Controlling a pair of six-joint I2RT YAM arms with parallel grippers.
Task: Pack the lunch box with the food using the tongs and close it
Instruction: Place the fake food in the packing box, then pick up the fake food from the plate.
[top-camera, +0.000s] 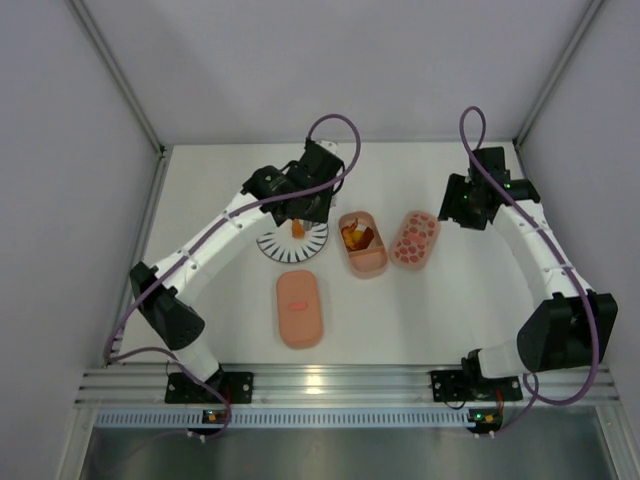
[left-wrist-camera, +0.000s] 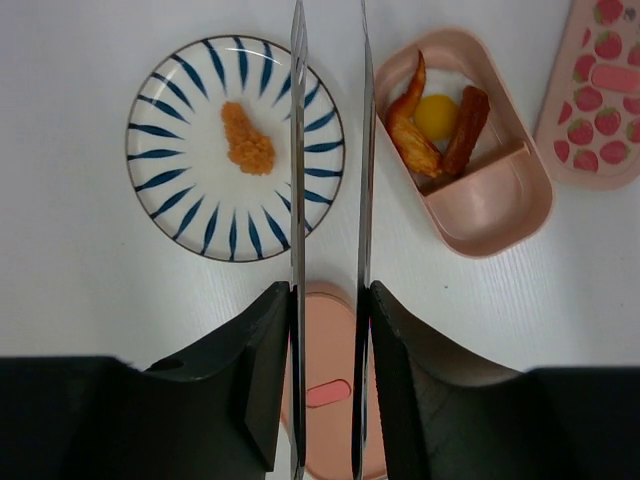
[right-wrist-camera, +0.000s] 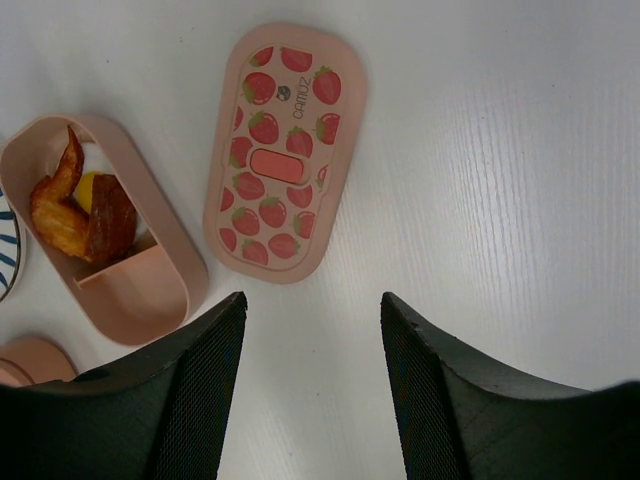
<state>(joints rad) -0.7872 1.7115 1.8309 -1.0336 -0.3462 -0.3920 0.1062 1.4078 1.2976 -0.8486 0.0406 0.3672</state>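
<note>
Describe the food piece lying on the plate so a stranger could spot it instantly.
Find the round white plate with dark blue radial stripes, left of the pink open tray. Near its middle lies one small orange crumbly piece. It is the only food on the plate; the others sit in the tray.

Top external looks down from behind both arm bases (top-camera: 205, 385), whole table (top-camera: 450, 310) framed, left wrist close above striped plate (left-wrist-camera: 160, 200) and open tray (left-wrist-camera: 490, 200) (tongs (left-wrist-camera: 298, 150) splitting the view), right wrist shares that tray, strawberry lid (right-wrist-camera: 285, 150) too.
</note>
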